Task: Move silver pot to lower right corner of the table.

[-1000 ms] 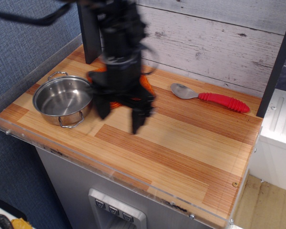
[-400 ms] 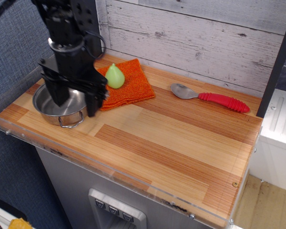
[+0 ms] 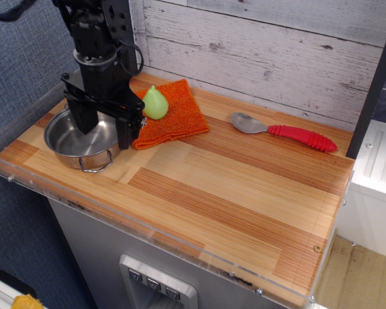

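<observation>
Silver pot [image 3: 82, 140] at far left of table [image 3: 244, 199]. Gripper [image 3: 105, 132] spread wide astride right rim, unclamped. Could slip and tip if pinched off-centre.

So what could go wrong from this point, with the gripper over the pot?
1. The gripper straddles the pot's right rim with its jaws open. A grip on the thin, shiny wall may slip or tilt the pot when lifted.
2. The outer finger stands close to the orange cloth, so closing may snag its edge and drag the green pear along.
3. The pot sits near the table's left rim, so a push could knock it against the acrylic.
</observation>
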Available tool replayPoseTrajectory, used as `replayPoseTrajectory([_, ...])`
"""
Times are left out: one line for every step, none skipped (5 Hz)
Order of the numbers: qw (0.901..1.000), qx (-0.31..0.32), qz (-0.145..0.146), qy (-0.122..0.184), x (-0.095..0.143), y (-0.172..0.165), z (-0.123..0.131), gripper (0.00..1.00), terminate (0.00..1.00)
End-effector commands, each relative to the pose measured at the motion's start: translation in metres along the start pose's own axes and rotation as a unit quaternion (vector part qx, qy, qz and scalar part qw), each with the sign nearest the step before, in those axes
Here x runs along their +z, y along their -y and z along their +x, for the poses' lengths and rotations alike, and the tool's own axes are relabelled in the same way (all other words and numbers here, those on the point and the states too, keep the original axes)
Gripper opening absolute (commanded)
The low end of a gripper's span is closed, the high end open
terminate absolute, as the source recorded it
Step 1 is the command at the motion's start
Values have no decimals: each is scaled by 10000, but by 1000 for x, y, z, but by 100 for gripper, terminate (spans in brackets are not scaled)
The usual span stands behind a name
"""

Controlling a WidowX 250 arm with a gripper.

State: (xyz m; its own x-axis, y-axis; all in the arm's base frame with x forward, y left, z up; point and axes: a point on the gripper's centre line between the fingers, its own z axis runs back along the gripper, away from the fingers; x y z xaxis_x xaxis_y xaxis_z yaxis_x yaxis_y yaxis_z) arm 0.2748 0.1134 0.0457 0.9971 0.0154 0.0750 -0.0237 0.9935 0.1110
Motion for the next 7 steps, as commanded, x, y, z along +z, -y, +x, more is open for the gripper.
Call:
replayPoseTrajectory([9995,-199,-83,215,-10,-6,3,100,0])
replayPoseTrajectory([9996,-249,-66,120,-21,-5,4,100,0])
replayPoseTrajectory([9997,-203,-77,71,-27,-6,4,100,0])
replayPoseTrajectory([9998,-153,-62,64,-30,-5,4,0,0])
replayPoseTrajectory([9999,-106,26,-8,-33,-7,2,0,0])
replayPoseTrajectory([9998,-54,175,-120,-23,-11,-1,0,0])
replayPoseTrajectory([9993,-28,314,-176,-14,-13,-3,0,0])
